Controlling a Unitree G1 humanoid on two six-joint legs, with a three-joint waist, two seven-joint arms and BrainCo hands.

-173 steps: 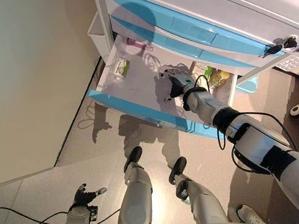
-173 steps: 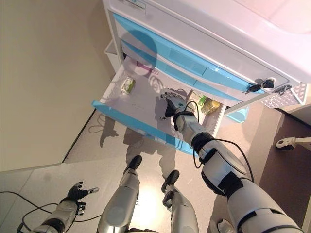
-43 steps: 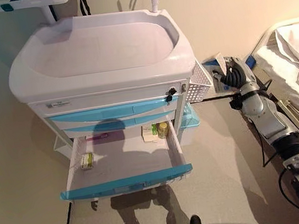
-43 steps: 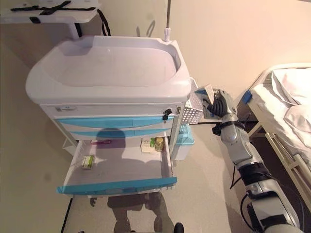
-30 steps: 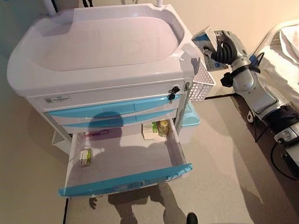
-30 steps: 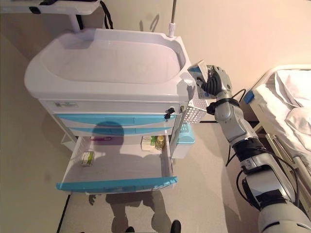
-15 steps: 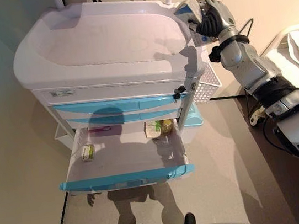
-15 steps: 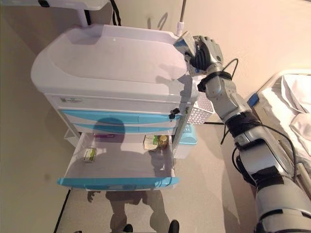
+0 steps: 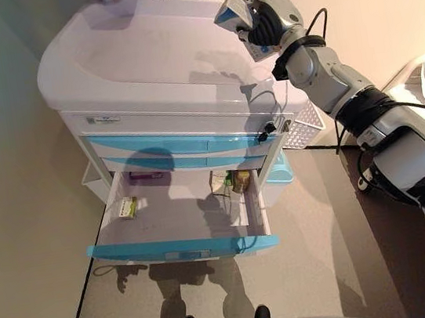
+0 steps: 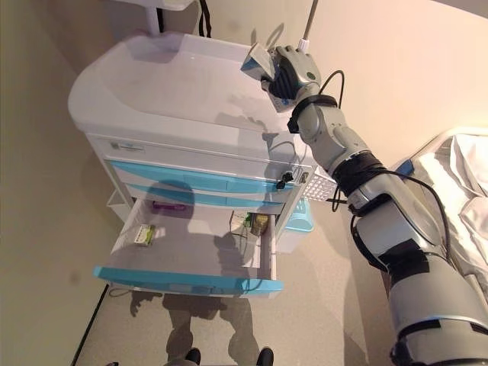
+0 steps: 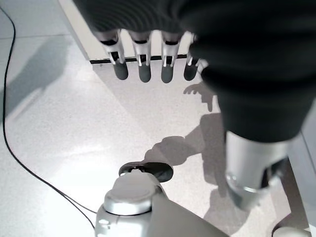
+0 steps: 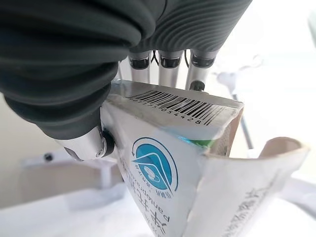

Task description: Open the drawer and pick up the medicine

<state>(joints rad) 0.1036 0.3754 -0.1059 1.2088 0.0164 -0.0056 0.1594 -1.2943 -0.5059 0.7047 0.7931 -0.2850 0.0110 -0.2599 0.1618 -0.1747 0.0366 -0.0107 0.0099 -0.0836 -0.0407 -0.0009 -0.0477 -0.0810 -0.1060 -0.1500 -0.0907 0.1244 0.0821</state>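
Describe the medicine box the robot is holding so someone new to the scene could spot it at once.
Start at the white medical cart with blue drawers; its bottom drawer is open. Above the cart top's far right corner, the right hand grips a medicine box. It alone is held aloft: white, blue round logo, end flap open.

The medicine box bears a barcode with small digits and a round blue emblem.

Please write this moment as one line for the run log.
drawer: open | right hand: holds medicine box above cart top | left hand: idle, low, open
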